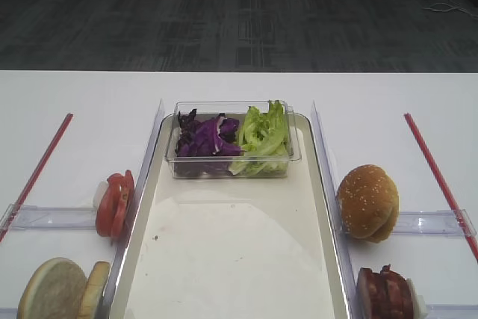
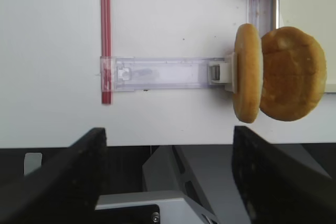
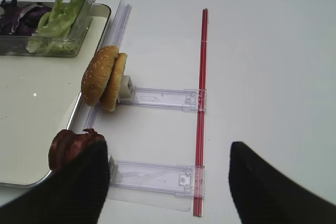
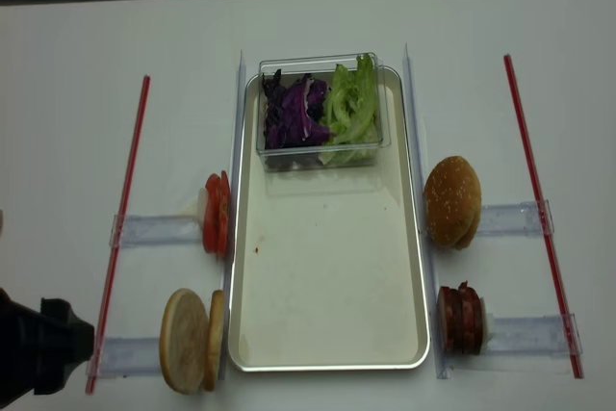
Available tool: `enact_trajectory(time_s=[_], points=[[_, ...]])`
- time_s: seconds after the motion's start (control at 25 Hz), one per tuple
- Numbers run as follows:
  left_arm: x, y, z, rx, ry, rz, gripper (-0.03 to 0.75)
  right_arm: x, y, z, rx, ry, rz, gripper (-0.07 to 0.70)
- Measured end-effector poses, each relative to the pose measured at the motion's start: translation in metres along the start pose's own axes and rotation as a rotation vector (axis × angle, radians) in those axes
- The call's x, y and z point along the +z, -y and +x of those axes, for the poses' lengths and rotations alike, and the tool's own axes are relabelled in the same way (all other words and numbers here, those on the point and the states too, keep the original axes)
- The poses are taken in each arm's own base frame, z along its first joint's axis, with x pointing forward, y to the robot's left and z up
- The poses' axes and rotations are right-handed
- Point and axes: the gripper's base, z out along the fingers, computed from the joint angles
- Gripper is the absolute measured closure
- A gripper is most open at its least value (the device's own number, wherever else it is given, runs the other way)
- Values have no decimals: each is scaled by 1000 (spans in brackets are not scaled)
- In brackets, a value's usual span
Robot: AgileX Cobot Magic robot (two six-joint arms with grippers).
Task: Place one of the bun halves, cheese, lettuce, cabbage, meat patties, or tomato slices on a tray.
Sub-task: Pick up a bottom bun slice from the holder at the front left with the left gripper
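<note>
The tray [image 4: 327, 286] lies lengthwise in the middle of the white table [image 4: 77, 45], its cream bottom bare except at the far end, where a clear box [image 4: 320, 156] sits on it. Inside the box the purple cabbage [image 4: 292, 113] fills the left half and the green lettuce [image 4: 351, 108] the right, touching each other.

Just left of the tray's near corner the two bun halves [image 4: 192, 340] stand on edge, one against the other, at the end of a clear holder [image 2: 163, 73]. Further along the same side the tomato slices [image 4: 216, 213] stand on edge beside the rim. On the right side a sesame bun [image 4: 453, 201] stands by the rim, and nearer the camera the meat patties [image 4: 461, 319] stand on edge, close to the tray.

A red strip [image 4: 120, 228] runs along each outer side of the table.

The left gripper [image 2: 168, 182] hovers above the table's left side, short of the bun halves, its jaws spread wide and holding nothing. The right gripper [image 3: 165, 182] hovers near the patties, jaws also apart and empty.
</note>
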Motion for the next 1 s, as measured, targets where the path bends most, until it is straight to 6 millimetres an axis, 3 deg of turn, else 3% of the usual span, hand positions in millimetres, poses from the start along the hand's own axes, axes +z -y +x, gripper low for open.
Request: enact_trajectory(time_s=[1.0], points=[[-1,16,2,16,-16,145,239,0,1,0,13,0,6,140]])
